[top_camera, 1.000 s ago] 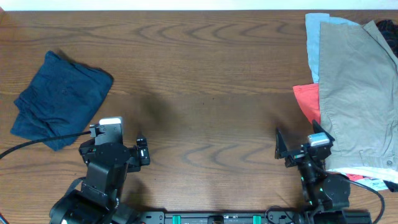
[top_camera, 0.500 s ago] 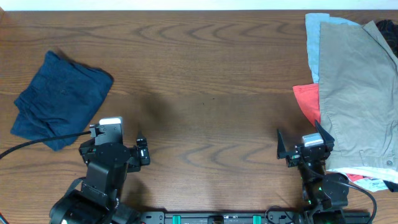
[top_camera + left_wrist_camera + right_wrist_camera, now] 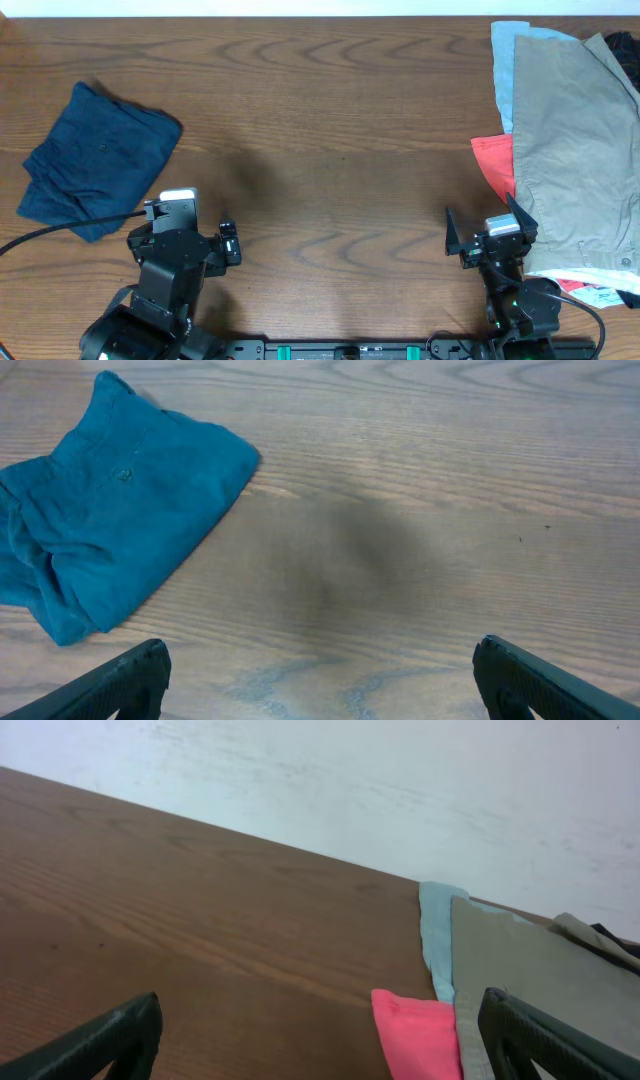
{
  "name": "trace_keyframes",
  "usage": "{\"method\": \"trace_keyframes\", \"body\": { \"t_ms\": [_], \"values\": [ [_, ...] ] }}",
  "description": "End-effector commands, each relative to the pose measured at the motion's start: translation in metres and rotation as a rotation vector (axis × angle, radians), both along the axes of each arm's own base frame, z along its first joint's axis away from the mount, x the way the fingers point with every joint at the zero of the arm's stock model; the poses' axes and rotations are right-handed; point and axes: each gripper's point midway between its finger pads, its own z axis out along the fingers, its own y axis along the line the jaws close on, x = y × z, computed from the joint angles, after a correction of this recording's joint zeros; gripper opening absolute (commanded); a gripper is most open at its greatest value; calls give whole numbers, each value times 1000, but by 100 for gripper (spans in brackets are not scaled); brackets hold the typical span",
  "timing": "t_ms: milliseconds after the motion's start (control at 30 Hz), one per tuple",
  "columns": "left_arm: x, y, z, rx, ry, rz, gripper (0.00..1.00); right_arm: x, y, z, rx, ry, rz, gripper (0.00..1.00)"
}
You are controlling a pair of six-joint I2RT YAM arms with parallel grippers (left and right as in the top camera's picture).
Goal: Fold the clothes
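1. Left claw (image 3: 320, 665) is hanging spread, near the bunched blue garment (image 3: 98, 160) lying left on the counter (image 3: 330, 110).
2. Right claw (image 3: 318, 1018) is hanging spread beside the clothes pile (image 3: 570, 150) lying far right.

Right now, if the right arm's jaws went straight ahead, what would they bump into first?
Probably the pink cloth, lying just ahead of the right gripper with its jaws open. Height is unclear, so they might pass above it.
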Motion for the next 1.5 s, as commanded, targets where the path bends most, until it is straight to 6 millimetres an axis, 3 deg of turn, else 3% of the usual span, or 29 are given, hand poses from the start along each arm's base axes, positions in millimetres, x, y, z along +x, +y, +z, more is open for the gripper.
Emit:
{"method": "trace_keyframes", "body": {
  "t_ms": [0, 400, 600, 767, 933, 1067, 1267, 1467],
  "values": [
    [0, 1, -1, 8, -1, 6, 98, 0, -3, -1, -10, -3, -14, 99],
    [0, 2, -1, 7, -3, 9, 98, 0, -3, -1, -10, -3, -14, 99],
    [-3, 19, 2, -1, -20, 85, 98, 0, -3, -1, -10, -3, -14, 99],
    [-22, 43, 4, -19, -38, 176, 98, 0, -3, -1, -10, -3, -14, 99],
    [-41, 48, 8, -93, -105, 194, 98, 0, -3, -1, -10, -3, -14, 99],
    [-46, 52, -12, -109, -112, 218, 98, 0, -3, -1, -10, -3, -14, 99],
    [-28, 47, -47, -161, -175, 212, 98, 0, -3, -1, -10, -3, -14, 99],
    [5, 29, -47, -195, -379, 82, 98, 0, -3, -1, -10, -3, -14, 99]
  ]
}}
